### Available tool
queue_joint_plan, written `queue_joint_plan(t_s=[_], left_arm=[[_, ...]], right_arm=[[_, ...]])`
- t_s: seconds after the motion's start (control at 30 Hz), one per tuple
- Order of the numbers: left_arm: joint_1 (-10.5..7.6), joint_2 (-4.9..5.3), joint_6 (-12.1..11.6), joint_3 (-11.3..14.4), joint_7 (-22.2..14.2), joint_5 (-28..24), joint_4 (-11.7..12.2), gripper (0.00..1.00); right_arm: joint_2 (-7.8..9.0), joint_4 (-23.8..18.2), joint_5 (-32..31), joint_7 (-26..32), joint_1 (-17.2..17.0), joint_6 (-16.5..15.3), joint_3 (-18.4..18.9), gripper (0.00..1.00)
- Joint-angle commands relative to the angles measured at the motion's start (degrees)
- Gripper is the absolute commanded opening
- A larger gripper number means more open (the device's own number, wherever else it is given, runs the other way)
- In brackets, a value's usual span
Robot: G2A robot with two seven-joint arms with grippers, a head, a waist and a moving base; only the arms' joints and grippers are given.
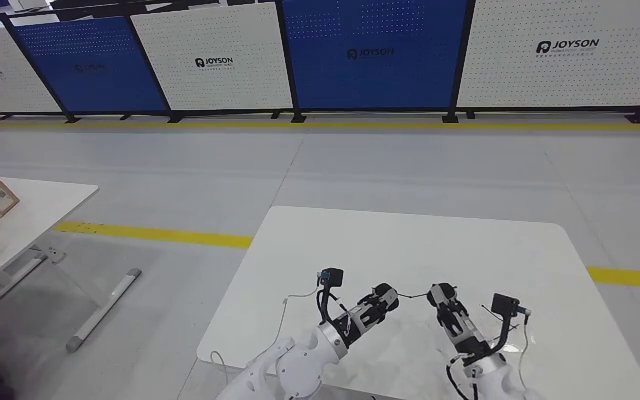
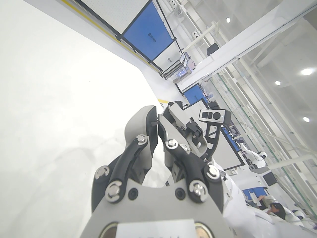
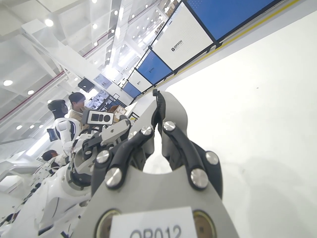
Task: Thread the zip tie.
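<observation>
Table (image 1: 420, 240): white top with rounded corners. Its near edge is cut off at the bottom of the top view, beneath the two arms.

Left gripper (image 2: 157, 124): grey fingers with black ribbed pads, held above the near middle of the table with the tip pointing at the other gripper. The jaws are drawn together on one end of the zip tie, and the pads hide nearly all of the part they pinch.

Right gripper (image 3: 156, 107): same build, facing the left gripper almost tip to tip above the table. The jaws are pressed together on the other end of the zip tie. The clamped length is buried between the pads.

Zip tie (image 1: 411, 295): thin dark strip spanning the short gap between the two grippers, clear of the table and roughly level. From above it is little more than a hairline. In the right wrist view the zip tie (image 3: 155, 92) shows as a small dark stub beyond the fingertips. Head and tail cannot be told apart, and whether one end has passed through the other cannot be made out.
</observation>
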Motion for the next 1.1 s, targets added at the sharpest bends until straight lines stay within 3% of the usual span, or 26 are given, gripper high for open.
queue_joint_plan(t_s=[0.0, 1.07], left_arm=[[0.0, 0.0, 0.0, 0.0, 0.0, 0.0, 0.0, 0.0], [0.0, 0.0, 0.0, 0.0, 0.0, 0.0, 0.0, 0.0]], right_arm=[[0.01, -0.02, 0.01, -0.04, -0.03, -0.05, 0.03, 0.0], [-1.75, 0.31, -0.98, 0.83, -1.32, -1.97, 2.25, 0.0]])
